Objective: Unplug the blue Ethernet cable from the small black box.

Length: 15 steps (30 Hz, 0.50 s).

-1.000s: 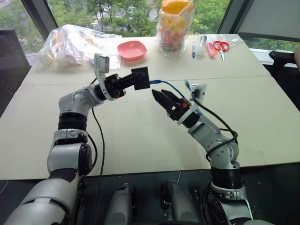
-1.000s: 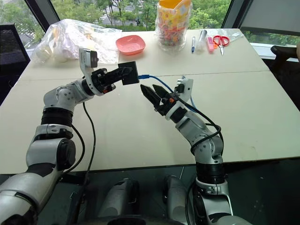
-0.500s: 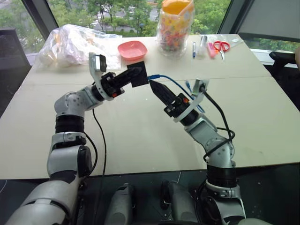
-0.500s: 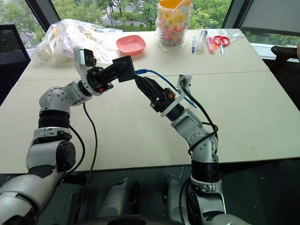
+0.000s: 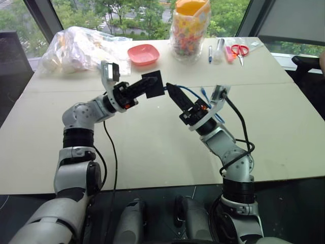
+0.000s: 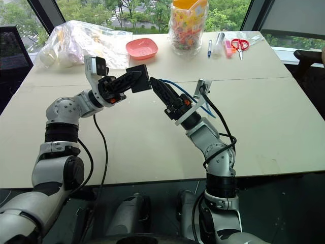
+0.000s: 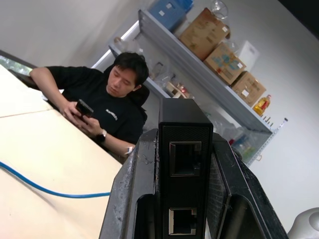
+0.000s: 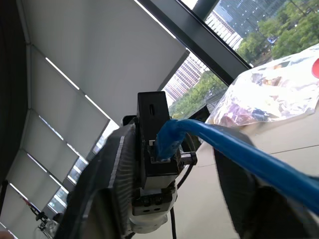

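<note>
Left gripper (image 6: 133, 80) jaws clamp the small black box (image 6: 140, 78) above the tabletop (image 6: 284, 107), blue Ethernet cable (image 8: 239, 147) still plugged in; right gripper (image 6: 158, 90) jaws flank the cable, closure unclear, so pulling now risks slipping or dislodging the box.

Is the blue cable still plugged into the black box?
Plugged in: the blue cable has its plug seated in the black box, which the left gripper holds.

Pink bowl (image 5: 142, 54), scissors (image 5: 239, 51), candy jar (image 5: 190, 28) on table (image 5: 152, 147).
</note>
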Motion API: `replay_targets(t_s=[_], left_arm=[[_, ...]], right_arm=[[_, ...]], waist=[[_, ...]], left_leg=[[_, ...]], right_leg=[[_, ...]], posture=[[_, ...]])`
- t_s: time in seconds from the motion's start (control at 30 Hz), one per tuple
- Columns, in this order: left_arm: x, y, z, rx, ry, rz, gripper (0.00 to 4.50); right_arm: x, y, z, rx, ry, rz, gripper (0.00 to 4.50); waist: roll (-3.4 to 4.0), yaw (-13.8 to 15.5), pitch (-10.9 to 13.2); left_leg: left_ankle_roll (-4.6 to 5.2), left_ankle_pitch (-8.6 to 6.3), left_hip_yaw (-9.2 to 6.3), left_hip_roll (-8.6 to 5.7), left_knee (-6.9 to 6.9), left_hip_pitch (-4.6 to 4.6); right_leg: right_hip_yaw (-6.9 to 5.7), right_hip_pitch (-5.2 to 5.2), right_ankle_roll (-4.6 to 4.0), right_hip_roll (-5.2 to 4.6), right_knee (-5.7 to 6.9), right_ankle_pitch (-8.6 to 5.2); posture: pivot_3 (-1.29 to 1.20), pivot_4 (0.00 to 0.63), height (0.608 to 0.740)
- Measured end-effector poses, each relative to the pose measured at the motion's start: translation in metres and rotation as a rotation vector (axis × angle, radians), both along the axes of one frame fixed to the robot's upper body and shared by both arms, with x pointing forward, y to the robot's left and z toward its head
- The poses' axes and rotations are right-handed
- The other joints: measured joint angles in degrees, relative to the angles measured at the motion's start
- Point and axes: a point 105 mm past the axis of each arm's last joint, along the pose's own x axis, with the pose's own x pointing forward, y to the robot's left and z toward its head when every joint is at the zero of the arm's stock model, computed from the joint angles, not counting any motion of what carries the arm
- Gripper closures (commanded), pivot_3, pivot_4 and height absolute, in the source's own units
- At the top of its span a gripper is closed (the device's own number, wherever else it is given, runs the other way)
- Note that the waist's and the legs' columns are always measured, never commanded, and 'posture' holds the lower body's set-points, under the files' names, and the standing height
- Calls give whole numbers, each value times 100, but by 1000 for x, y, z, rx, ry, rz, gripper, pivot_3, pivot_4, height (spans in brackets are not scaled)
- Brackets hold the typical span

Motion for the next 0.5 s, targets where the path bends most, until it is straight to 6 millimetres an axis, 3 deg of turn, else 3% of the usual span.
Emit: replay_targets(t_s=[0.07, 0.1, 0.27, 0.47, 0.5], left_arm=[[0, -3, -1, 5, 5, -5, 3975], [0, -2, -2, 7, 8, -1, 3975], [1, -3, -3, 10, 12, 3, 3975], [1, -2, -3, 13, 12, 9, 3975], [1, -2, -3, 13, 13, 10, 3975]], right_arm=[[-1, 1, 0, -5, -2, 6, 4325], [-1, 2, 0, -5, -5, 9, 4479], [-1, 1, -1, -12, -6, 7, 4479], [-1, 7, -4, -29, 5, 29, 1883], [-2, 8, -5, -32, 6, 35, 1883]], waist=[[0, 0, 0], [0, 0, 0], [0, 0, 0], [0, -1, 0], [0, 0, 0]], left_leg=[[0, 0, 0, 0, 0, 0], [0, 0, 0, 0, 0, 0], [0, 0, 0, 0, 0, 0], [0, 0, -1, 0, 0, 0], [0, 0, -1, 0, -1, 0]], right_leg=[[0, 0, 0, 0, 0, 0], [0, 0, 0, 0, 0, 0], [0, 0, 0, 0, -1, 0], [0, -1, -1, 0, -1, 0], [0, -1, -1, 0, -1, 0]], posture=[[0, 150, 740], [0, 150, 740], [0, 150, 740], [0, 150, 740], [0, 150, 740]])
